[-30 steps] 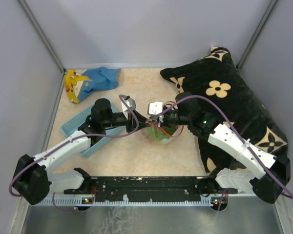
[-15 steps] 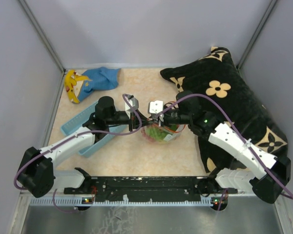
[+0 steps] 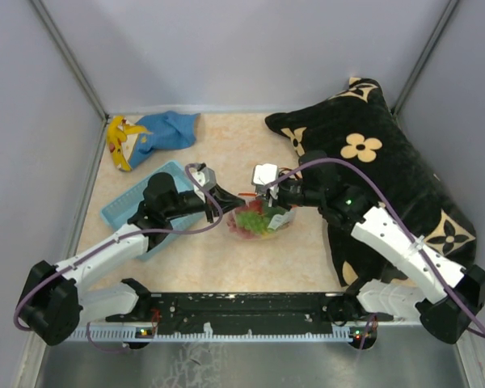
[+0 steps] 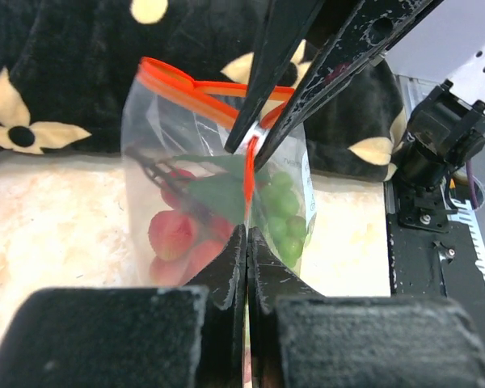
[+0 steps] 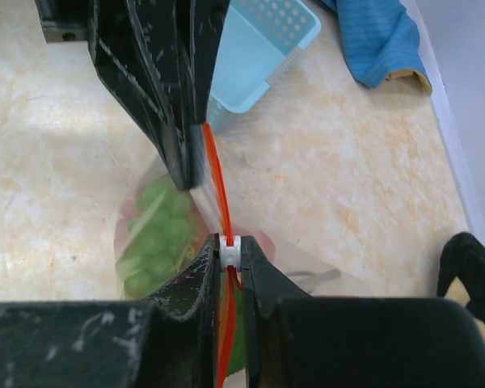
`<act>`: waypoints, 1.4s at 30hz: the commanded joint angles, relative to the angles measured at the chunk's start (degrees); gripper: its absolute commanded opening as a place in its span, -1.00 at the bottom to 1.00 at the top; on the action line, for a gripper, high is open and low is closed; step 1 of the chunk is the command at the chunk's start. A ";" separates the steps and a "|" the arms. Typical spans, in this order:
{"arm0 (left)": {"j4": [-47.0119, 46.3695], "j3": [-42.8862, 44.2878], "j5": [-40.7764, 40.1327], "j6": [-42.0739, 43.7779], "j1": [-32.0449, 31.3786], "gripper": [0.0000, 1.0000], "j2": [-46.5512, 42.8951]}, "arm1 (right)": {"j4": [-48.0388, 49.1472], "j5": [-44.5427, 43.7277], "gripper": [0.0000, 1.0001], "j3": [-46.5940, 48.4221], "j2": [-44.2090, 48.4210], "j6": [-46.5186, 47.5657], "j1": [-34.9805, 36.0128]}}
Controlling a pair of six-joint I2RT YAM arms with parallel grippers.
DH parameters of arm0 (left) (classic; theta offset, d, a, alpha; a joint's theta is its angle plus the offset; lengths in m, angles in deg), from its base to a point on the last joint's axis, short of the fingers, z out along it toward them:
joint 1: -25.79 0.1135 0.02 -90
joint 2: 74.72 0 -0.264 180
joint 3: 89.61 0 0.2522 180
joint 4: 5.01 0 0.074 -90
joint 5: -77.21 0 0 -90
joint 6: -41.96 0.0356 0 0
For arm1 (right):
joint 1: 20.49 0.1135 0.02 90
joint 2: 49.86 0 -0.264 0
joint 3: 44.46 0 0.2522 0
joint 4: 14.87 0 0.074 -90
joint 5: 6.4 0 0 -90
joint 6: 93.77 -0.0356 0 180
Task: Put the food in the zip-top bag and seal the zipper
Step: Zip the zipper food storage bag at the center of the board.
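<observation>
between the shut fingers of the left gripper point(image 4: 247, 232) runs the thin orange-red zipper strip point(image 4: 178, 81) of the clear crinkly zip-top bag point(image 4: 158, 153). the right gripper point(image 5: 230, 242) pinches the strip at its small white slider. green grapes point(image 4: 284, 212) and red strawberries point(image 4: 172, 233) sit inside the bag, mid-table between a light-blue plastic basket point(image 3: 123, 207) and a black flowered cushion point(image 3: 388, 174).

Grey walls point(image 3: 250, 48) on three sides; beige marbled tabletop point(image 3: 226, 145); black rail point(image 3: 242, 305) along near edge.

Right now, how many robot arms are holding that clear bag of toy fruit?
2. The left arm has its jaws shut on one end of the clear crinkly plastic bag's orange-red zipper strip; the right arm pinches the strip partway along, at the small white slider.
</observation>
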 commanded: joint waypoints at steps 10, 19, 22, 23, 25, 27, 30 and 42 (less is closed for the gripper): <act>-3.39 -4.41 -5.77 -4.09 6.25 -1.00 -2.90 | -2.48 -8.75 -1.00 2.90 6.86 0.05 -4.55; -3.59 -4.93 -7.37 -5.66 9.13 -1.00 -2.62 | -4.52 -10.53 -1.00 3.05 8.30 -2.19 -5.46; -8.26 -5.30 -1.40 -7.53 9.13 -0.71 -2.14 | -3.51 -8.37 -1.00 2.50 8.23 -2.74 -5.46; -9.99 -4.98 1.12 -7.91 9.13 -0.46 -1.70 | -3.14 -7.52 -1.00 2.35 8.08 -2.97 -5.46; -11.34 -3.62 5.70 -8.67 8.85 -0.12 -0.63 | -2.87 -6.16 -1.00 2.42 7.46 -3.18 -5.45; -11.88 -2.12 7.65 -7.68 8.02 0.09 0.57 | -2.63 -5.18 -1.00 2.63 6.91 -3.20 -5.46; -10.71 -0.03 7.26 -3.27 6.26 0.29 2.61 | -2.50 -3.82 -1.00 2.93 6.24 -3.00 -5.46; -9.45 10.50 15.58 2.77 0.87 0.49 16.43 | -0.26 2.55 -1.00 3.52 3.57 -3.69 -5.45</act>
